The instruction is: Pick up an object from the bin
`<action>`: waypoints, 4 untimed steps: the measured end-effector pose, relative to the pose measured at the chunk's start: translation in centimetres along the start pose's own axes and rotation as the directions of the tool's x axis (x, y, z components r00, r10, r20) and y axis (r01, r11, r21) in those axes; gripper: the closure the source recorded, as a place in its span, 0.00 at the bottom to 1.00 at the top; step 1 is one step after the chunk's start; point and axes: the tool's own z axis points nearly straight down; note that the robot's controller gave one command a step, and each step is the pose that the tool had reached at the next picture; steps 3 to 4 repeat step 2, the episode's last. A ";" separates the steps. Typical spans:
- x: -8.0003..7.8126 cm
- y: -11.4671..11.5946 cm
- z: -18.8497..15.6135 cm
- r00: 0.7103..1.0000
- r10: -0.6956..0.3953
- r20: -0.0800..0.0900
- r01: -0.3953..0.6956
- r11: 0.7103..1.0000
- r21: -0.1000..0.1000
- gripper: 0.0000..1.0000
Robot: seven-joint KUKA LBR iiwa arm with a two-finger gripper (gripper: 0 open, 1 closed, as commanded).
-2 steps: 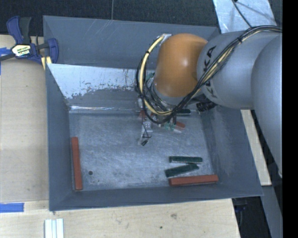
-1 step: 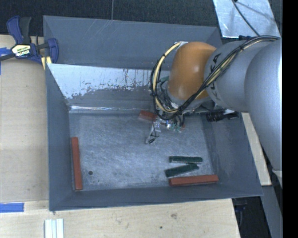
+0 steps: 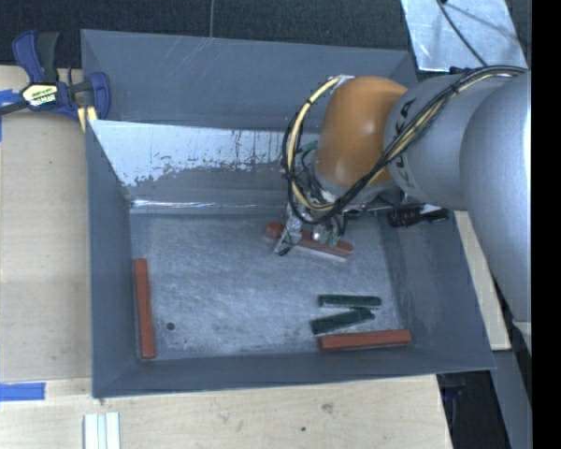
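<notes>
Gripper is low in the grey metal bin, nr the back edge of the floor, a bit right of centre. The orange wrist cover and the yellow-and-black cables looping round it hide most of it. Whether the jaws are spread or pressed together can't be told.

The gripper tip is at the left end of the stick cluster, a few flat sticks lying roughly left-right; one is red-brown, w/ a dark green one touching it, on top or just behind, can't tell which. A short reddish bit pokes out just left of the tip. Nothing can be seen pinched.

Elsewhere in the bin: the left red-brown stick lies along the floor's left edge, running front to back. The upper green stick and lower green stick lie nr the front right corner, close together, the lower one tilted. The front red-brown stick lies along the front edge, just beside the lower green one. All four are well apart from the gripper.
</notes>
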 end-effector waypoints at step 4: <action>2.3 2.6 -21.8 0.995 -0.095 0.010 0.095 0.995 -0.002 1.00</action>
